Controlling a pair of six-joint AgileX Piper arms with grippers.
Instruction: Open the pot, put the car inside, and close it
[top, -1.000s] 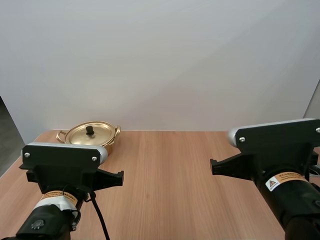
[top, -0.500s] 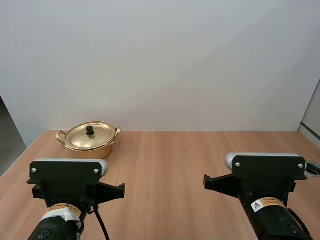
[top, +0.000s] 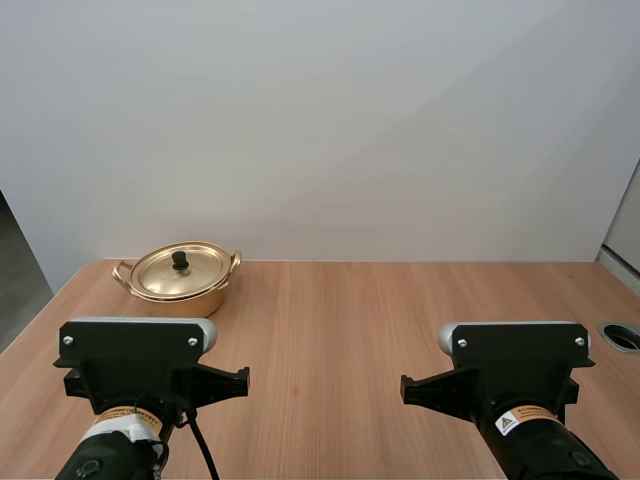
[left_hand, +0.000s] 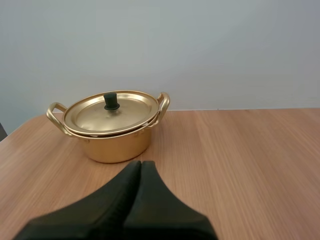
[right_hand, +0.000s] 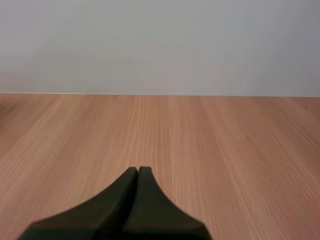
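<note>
The gold pot (left_hand: 117, 150) sits at the far left of the tabletop (top: 340, 320), its lid (left_hand: 95, 114) on and, as far as I can tell, seated flush. The left end effector (left_hand: 140, 163) points at it from well back, fingers clenched together on nothing. The right end effector (right_hand: 138, 169) is likewise clenched and empty, low over the wood.
</note>
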